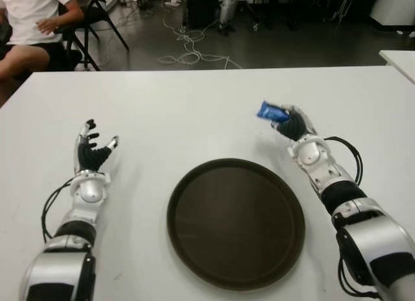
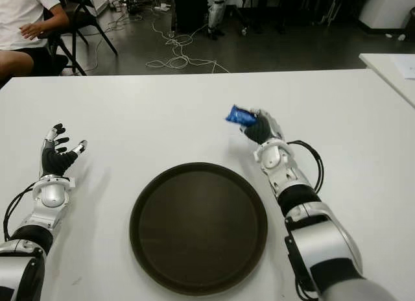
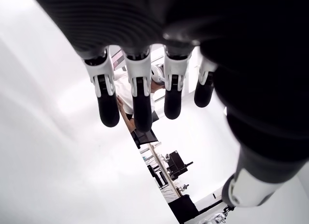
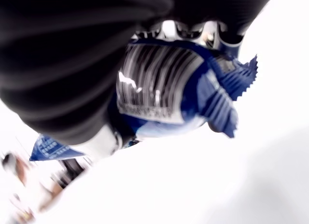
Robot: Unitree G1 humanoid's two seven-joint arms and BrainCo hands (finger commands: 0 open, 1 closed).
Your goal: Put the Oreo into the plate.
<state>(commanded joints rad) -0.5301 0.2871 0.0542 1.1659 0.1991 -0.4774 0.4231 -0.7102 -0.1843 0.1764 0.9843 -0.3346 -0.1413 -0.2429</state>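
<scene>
Plate (image 1: 194, 249) near edge, R hand (image 1: 295, 124) gripping Oreo (image 1: 271, 111) beyond rim

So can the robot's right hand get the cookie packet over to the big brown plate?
Probably yes. The right hand already grips the Oreo packet above the table, and nothing lies between it and the empty plate nearby.

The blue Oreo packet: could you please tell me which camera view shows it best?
The right wrist view: the blue foil Oreo packet fills the picture, barcode and crimped end clear, clamped in the right hand. Both eye views show it small, above the white table. The left wrist view misses it.
</scene>
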